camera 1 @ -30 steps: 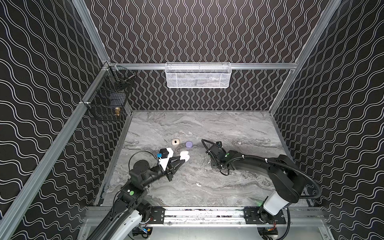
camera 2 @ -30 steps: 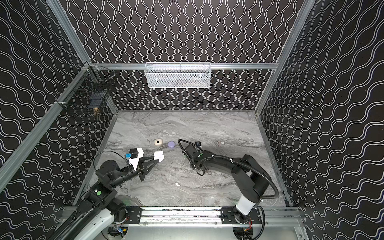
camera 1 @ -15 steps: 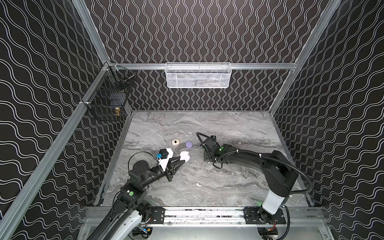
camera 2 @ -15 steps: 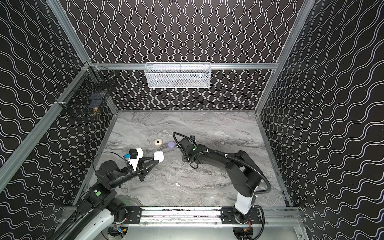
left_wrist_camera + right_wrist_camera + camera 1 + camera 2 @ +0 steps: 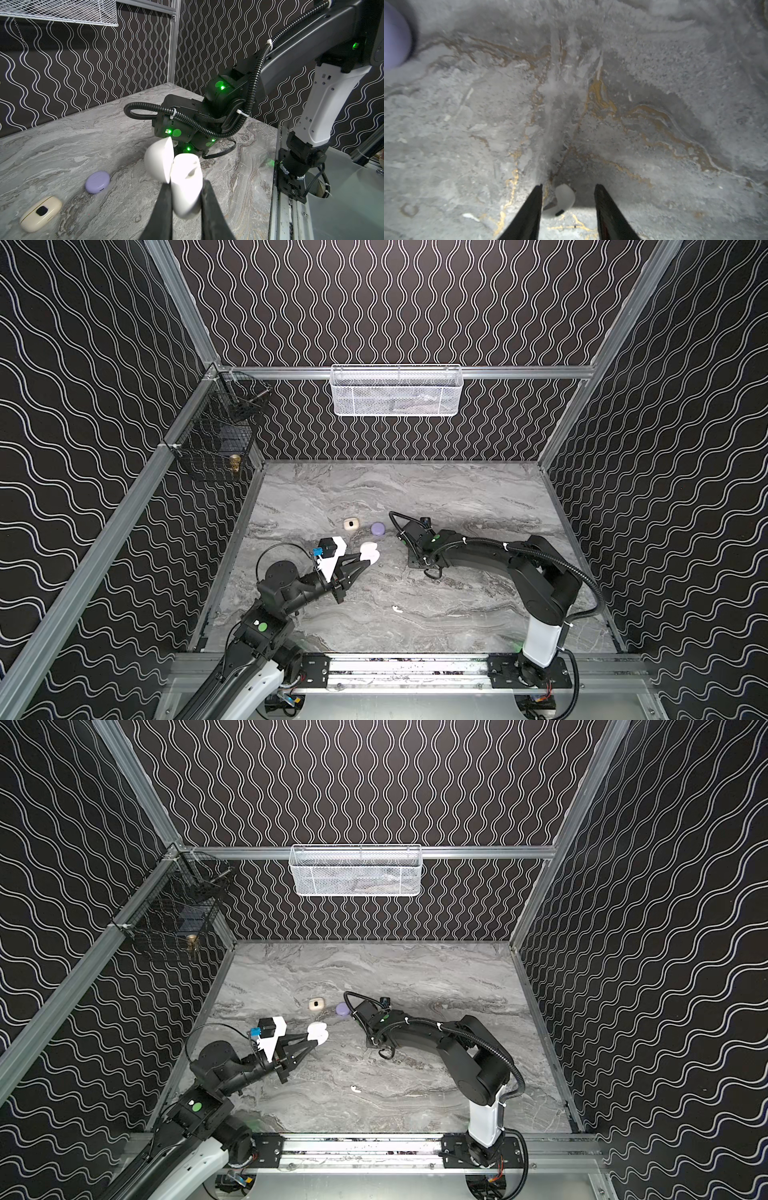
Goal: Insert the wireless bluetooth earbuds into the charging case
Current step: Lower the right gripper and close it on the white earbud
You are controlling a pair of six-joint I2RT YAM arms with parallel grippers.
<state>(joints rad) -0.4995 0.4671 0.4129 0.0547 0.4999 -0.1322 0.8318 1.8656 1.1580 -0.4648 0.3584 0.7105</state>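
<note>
Two sets differ: the left jaws pinch the open white charging case at mid-frame. The right jaws stand part open around a white earbud lying untouched on the bench, bottom centre.

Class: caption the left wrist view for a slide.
Left gripper, jaws shut on an open white plastic charging case, above grey marbled table; lavender pebble case and cream case lie nearby.
</note>
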